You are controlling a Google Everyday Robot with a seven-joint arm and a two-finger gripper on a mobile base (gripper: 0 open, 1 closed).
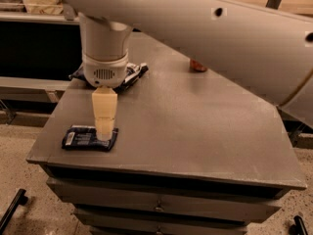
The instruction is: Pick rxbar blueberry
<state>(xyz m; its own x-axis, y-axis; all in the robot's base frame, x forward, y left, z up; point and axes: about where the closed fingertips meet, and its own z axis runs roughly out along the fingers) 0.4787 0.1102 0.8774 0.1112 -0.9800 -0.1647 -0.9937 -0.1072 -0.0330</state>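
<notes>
Single camera high, close, looking down past arm (220, 38) onto table (195, 131); hand (104, 132) left of centre.

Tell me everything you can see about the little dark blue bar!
The bar is a small, flat, dark navy wrapper with pale lettering and a white patch at its left end in the picture. It lies flat near the table's front left corner. The gripper hangs over its right end; I cannot tell whether they touch.
</notes>
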